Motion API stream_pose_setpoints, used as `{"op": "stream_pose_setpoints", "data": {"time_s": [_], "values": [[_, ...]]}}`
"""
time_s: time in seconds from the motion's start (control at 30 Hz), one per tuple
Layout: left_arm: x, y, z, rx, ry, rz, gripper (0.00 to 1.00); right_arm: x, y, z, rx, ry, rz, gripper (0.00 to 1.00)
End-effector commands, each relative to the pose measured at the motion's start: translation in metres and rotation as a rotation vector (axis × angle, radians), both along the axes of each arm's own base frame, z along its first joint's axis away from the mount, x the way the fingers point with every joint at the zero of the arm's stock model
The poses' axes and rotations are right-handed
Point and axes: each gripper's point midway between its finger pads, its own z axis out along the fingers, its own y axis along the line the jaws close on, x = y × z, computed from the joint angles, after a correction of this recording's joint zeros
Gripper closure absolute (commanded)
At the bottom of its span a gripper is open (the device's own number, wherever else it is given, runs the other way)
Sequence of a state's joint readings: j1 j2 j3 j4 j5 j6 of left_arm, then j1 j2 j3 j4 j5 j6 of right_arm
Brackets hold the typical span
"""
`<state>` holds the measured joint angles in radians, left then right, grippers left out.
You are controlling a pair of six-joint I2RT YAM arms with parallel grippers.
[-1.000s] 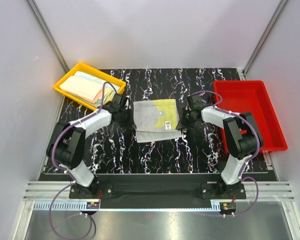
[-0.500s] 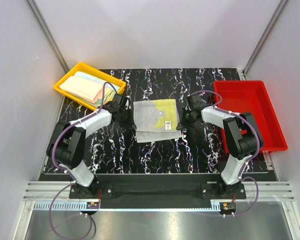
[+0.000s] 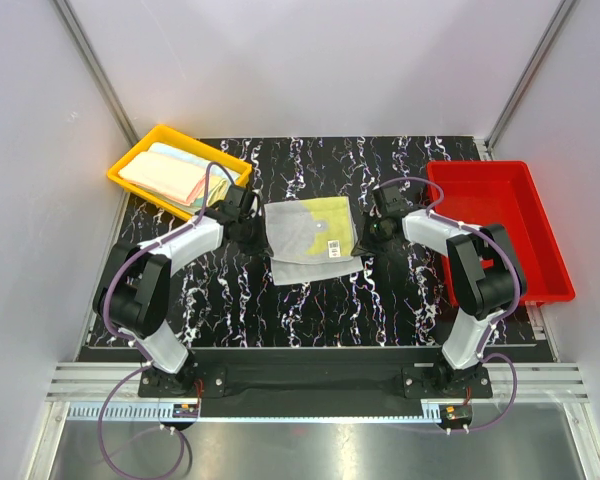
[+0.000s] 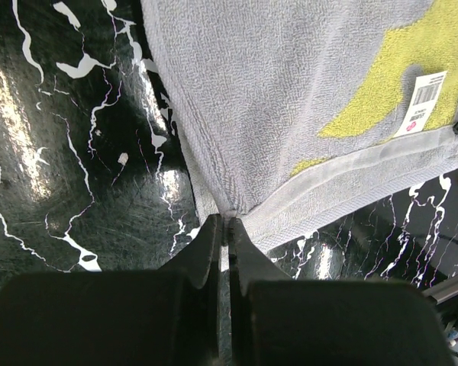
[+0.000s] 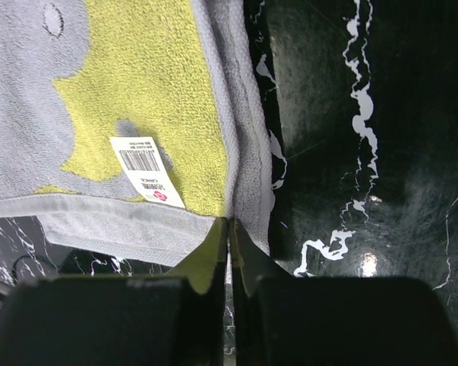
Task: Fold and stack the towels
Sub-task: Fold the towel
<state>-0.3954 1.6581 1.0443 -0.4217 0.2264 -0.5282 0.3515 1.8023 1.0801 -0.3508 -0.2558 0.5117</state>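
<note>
Folded towels (image 3: 170, 172) lie in the yellow tray (image 3: 133, 152) at the far left of the bench (image 3: 310, 300). Just to the right of it, the left end effector (image 4: 226, 225) is closed tight, pinching the left edge of the grey and yellow towel (image 3: 300, 235). This towel lies spread in the middle of the bench, between the two arms, with a white label (image 5: 145, 169) near its right side. The right end effector (image 5: 228, 225) is closed on the towel's right edge. The red tray (image 3: 500, 220) stands at the right.
</note>
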Motion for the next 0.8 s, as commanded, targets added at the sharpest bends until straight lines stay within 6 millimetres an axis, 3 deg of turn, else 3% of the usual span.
{"op": "stream_pose_setpoints", "data": {"time_s": [0.0, 0.1, 0.33, 0.4, 0.57, 0.7, 0.77], "values": [[0.015, -0.005, 0.021, -0.026, -0.063, -0.005, 1.00, 0.011, 0.011, 0.024, 0.031, -0.058, 0.018, 0.92], [0.015, -0.006, 0.021, -0.028, -0.060, -0.007, 1.00, 0.010, 0.011, 0.022, 0.029, -0.051, 0.020, 0.81], [0.015, -0.007, 0.021, -0.035, -0.063, -0.006, 1.00, 0.008, 0.012, 0.012, 0.025, -0.029, 0.027, 0.81], [0.014, -0.007, 0.020, -0.037, -0.060, -0.005, 1.00, 0.007, 0.012, 0.009, 0.027, -0.022, 0.031, 0.82], [0.016, -0.007, 0.023, -0.043, -0.066, -0.007, 1.00, 0.010, 0.013, 0.014, 0.025, -0.039, 0.035, 1.00], [0.018, -0.010, 0.031, -0.051, -0.077, -0.010, 1.00, 0.017, 0.012, 0.027, 0.011, -0.070, 0.054, 1.00], [0.018, -0.008, 0.037, -0.046, -0.082, -0.009, 1.00, 0.024, 0.012, 0.043, 0.003, -0.109, 0.064, 1.00]]}}
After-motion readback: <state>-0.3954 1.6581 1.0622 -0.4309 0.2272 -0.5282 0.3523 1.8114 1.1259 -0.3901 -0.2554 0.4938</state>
